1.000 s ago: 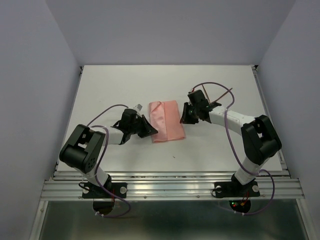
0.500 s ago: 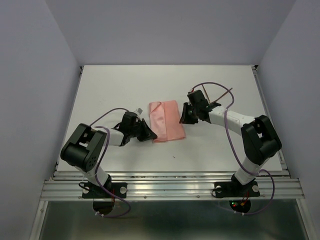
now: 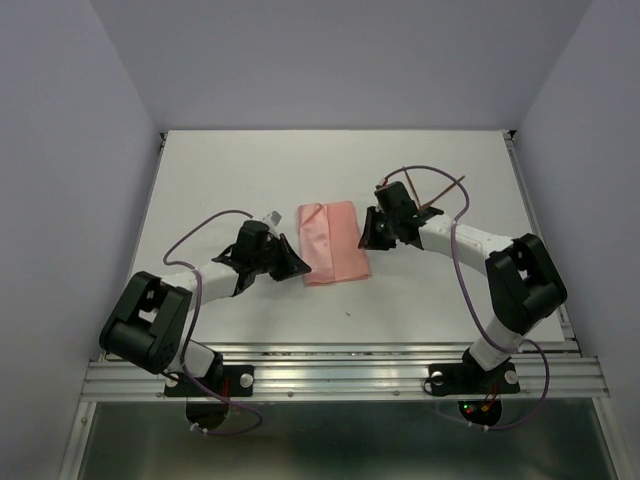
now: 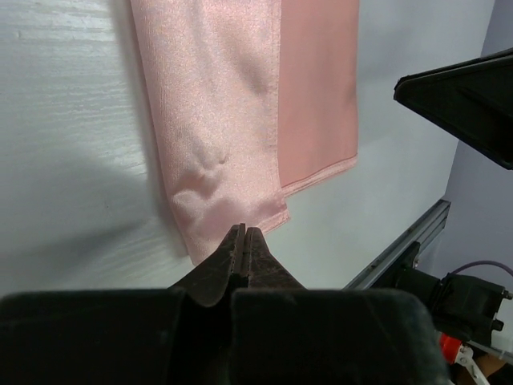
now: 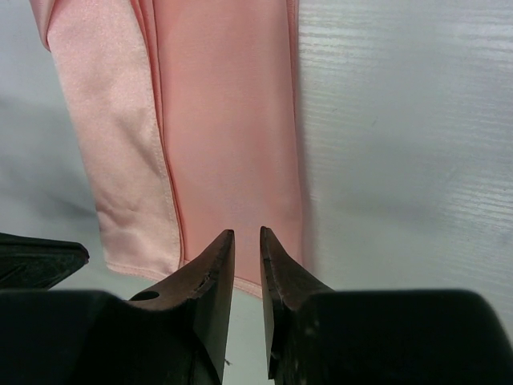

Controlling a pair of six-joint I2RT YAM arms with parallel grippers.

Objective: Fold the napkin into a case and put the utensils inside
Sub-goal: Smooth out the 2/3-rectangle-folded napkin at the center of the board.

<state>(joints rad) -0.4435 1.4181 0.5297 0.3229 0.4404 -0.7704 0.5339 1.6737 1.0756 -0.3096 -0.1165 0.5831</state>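
Salmon-pink napkin [image 3: 333,243], folded to an oblong, lies flat on the white table [image 3: 250,170]. Left gripper [image 3: 293,262], clenched, is at the napkin's near-left corner. Right gripper [image 3: 372,232], slightly parted and empty, is at the napkin's right edge. The fold likely needs one layer pinched cleanly, with edges aligned. No readable writing.

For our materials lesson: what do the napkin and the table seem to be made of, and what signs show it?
The napkin looks like thin cloth, possibly synthetic: salmon-pink, soft sheen, fine weave, folds and puckers. The table looks like hard matte white board with faint grain-like streaks, perhaps painted wood or laminate.
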